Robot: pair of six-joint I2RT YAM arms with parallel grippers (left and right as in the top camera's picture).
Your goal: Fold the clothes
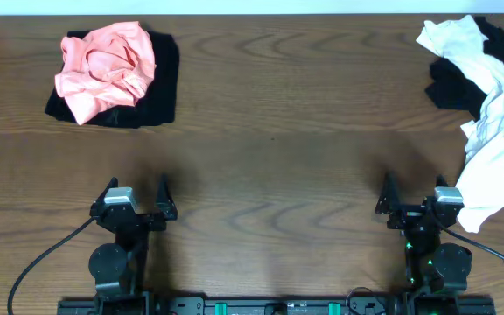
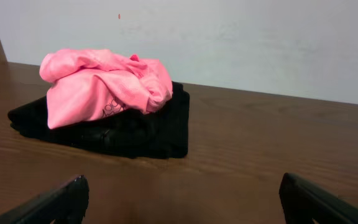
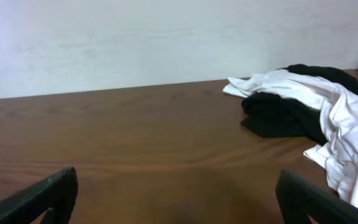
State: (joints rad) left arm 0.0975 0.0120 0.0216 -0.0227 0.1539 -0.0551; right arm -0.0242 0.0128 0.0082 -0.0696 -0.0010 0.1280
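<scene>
The left gripper [image 1: 138, 191], low in the left half of the overhead frame, has its jaws spread wide with nothing between them. The right gripper [image 1: 415, 192], low on the right, is equally wide and empty. Both sit over the bare brown wooden table [image 1: 269, 149], the left well apart from any cloth, the right close beside the white garment. At upper left a crumpled salmon-pink cotton T-shirt [image 1: 105, 68] is heaped on a flat black folded rectangle of cloth [image 1: 163, 101]. Along the right edge a long rumpled white garment [image 1: 495, 131] drapes over a bunched black garment [image 1: 451, 87]. No fold looks begun. The pink shirt should probably be pinched at a raised edge clear of the black piece beneath. It can then go to the bare middle and be spread flat before creasing.
</scene>
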